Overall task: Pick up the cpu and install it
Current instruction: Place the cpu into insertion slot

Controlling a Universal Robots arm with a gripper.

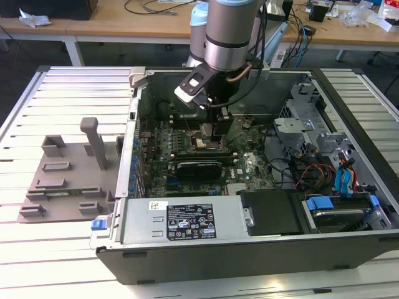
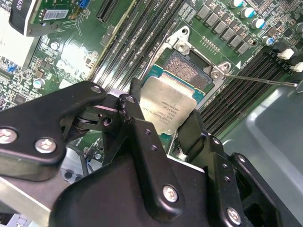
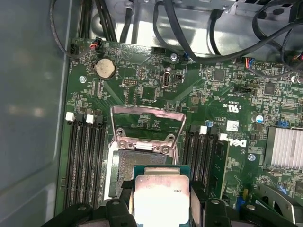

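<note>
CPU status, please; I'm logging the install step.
One gripper, shut on the cpu. It hangs partly over the open socket, not seated. Its load frame raised, nothing across it.

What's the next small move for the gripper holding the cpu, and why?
Probably shift the gripper a little so the cpu sits squarely over the open socket before lowering: in both wrist views the cpu covers just one edge of it, with the retention frame raised.

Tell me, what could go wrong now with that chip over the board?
The cpu, gripped at its edges by the end effector, hangs partly over the open socket, seemingly askew; lowered so, it might harm that socket. It could also slip. The raised socket frame stands close and might get bumped.
</note>
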